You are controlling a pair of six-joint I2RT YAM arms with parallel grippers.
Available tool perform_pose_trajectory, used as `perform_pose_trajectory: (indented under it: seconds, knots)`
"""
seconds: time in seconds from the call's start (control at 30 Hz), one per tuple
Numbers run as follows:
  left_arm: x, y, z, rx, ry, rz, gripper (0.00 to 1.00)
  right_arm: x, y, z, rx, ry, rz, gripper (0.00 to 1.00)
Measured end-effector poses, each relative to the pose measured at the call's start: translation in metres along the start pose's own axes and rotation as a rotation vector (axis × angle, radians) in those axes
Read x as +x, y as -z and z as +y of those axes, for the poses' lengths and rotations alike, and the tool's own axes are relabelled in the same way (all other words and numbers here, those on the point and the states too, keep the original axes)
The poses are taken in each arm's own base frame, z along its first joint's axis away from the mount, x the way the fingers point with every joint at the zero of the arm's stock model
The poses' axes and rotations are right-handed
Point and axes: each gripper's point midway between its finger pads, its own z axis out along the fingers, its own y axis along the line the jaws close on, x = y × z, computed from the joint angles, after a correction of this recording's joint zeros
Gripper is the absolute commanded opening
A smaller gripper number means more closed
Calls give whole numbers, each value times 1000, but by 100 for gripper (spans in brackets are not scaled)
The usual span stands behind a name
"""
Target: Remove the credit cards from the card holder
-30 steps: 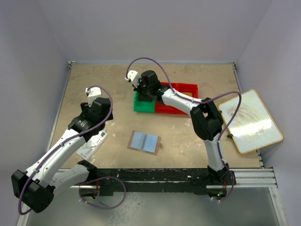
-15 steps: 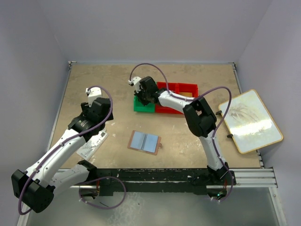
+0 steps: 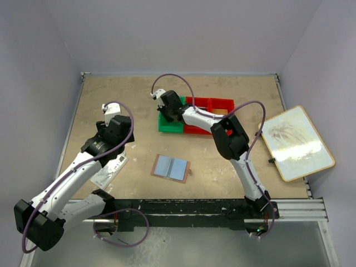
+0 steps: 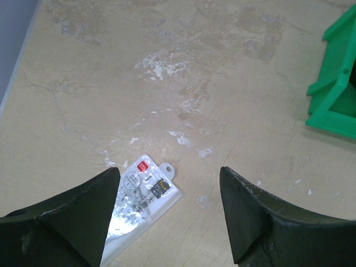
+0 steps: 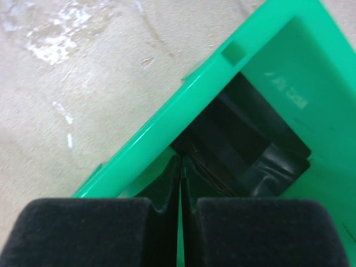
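While the small reddish-brown folding card holder [image 3: 171, 167] lies opened flat on the tan tabletop [image 3: 111, 94], blue-grey lining up, between the two arms and close to their bases, neither gripper is near it. The left gripper [image 4: 167, 178] hangs with its fingers spread wide well above a white clear packet with a red mark [image 4: 142, 194], so a descent from here would likely catch the packet rather than the holder. The right gripper [image 5: 179, 167] has its fingers pressed together with nothing visible between them. It is nosed into the open green plastic bin [image 5: 311, 67], where dark flat things [image 5: 239, 150] lie; I cannot tell what they are. Lifting out carelessly could hook the bin's wall and drag it. From the top view I cannot tell whether any card sits in the holder's pockets. If one does, tugging it with a single gripper would probably slide the light holder along, unless the other gripper pins it down.
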Motion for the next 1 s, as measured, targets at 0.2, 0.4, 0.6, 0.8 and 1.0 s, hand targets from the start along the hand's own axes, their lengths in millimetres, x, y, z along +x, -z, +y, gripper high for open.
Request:
perform_pose_trajectory:
  seconds: [0.2, 0.4, 0.6, 0.8, 1.0]
  knots:
    - [0, 0, 0, -1, -1, 2, 70, -1, -4, -16, 100, 1, 6, 0]
    - [1, -1, -1, 2, -2, 4, 70, 3, -1, -25, 161, 15, 28, 0]
    - [1, -1, 0, -1, -1, 8, 70, 5, 1, -29, 179, 18, 38, 1]
    - [2, -1, -1, 4, -3, 10, 70, 4, 17, -16, 97, -7, 27, 20]
    - [2, -2, -1, 4, -4, 13, 70, -36, 78, -10, 21, -102, -101, 32]
